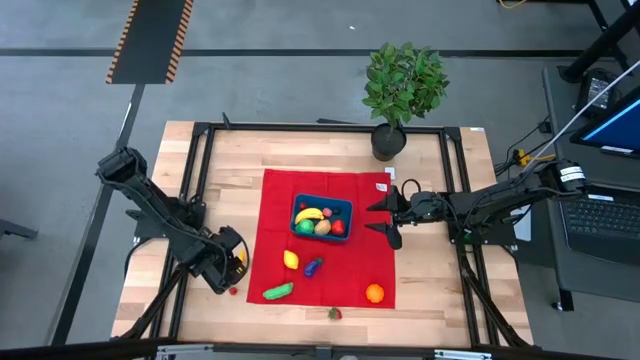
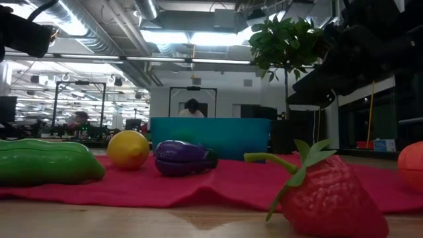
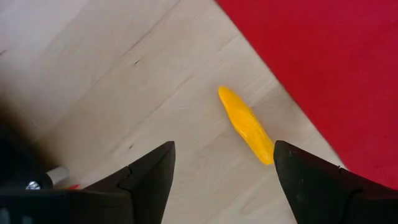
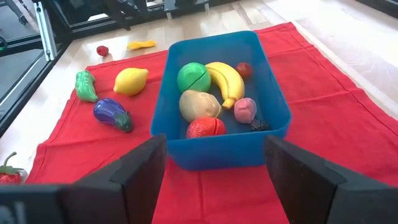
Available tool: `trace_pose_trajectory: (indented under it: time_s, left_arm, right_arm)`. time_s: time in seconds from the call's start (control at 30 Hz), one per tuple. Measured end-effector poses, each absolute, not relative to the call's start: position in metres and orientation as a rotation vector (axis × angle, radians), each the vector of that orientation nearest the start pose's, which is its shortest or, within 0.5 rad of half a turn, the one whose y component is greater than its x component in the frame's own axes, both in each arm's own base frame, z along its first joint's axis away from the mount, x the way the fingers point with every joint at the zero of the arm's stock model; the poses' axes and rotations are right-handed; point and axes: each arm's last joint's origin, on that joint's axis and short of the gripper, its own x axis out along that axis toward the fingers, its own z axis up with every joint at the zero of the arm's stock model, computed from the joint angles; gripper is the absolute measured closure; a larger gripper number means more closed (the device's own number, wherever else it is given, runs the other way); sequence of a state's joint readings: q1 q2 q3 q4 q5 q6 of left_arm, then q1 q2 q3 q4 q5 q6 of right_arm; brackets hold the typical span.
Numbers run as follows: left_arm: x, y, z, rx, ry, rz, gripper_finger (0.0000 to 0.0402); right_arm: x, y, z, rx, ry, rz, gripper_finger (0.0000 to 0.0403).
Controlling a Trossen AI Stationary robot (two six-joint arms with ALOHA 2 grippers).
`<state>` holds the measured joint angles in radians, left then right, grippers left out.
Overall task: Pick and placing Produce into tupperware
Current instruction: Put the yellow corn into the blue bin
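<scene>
A: What sits nearest the table's front edge?

B: The strawberry lies on bare wood just off the red cloth. On the cloth's near part lie the green pod, the orange, the lemon and the purple eggplant, all still outside the container.

A: And the left arm?

B: The left gripper hangs over the wood beside the cloth's left edge, fingers apart and holding nothing. Its wrist camera looks down on a slim yellow-orange piece lying on the wood, close to the cloth's border. A small red piece lies on the wood near it.

A: Farther back?

B: The tupperware stands in the middle of the cloth with a banana, a green fruit, a potato and some red pieces inside. The right gripper hovers just to its right, fingers spread and empty. The potted plant stands at the far edge.

A: What might go wrong from here?

B: The yellow-orange piece looks thin and smooth, and it lies at an angle to the left fingers. If they close without turning to straddle it, it will likely squirt sideways or roll under the cloth's edge. The right gripper is so close to the container wall that a careless reach could shove it along the cloth and spill what is inside.
</scene>
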<state>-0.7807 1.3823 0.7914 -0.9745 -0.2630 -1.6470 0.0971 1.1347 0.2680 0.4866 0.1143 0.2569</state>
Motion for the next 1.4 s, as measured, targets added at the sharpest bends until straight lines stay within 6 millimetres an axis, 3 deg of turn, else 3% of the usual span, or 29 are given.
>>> trace_pose_trajectory:
  time_s: [0.6, 1.03, 1.4]
  left_arm:
    - [0.159, -0.145, 0.181, -0.746, 1.131, 0.760, 0.0139]
    - [0.171, -0.148, 0.156, -0.768, 1.130, 0.872, 0.0139]
    - [0.179, -0.146, 0.152, -0.758, 1.135, 0.855, 0.0139]
  right_arm:
    - [0.202, 0.016, 0.159, 0.214, 0.372, -0.065, 0.0136]
    - [0.202, 0.016, 0.159, 0.214, 0.373, -0.065, 0.0136]
    - [0.202, 0.016, 0.159, 0.214, 0.373, -0.065, 0.0136]
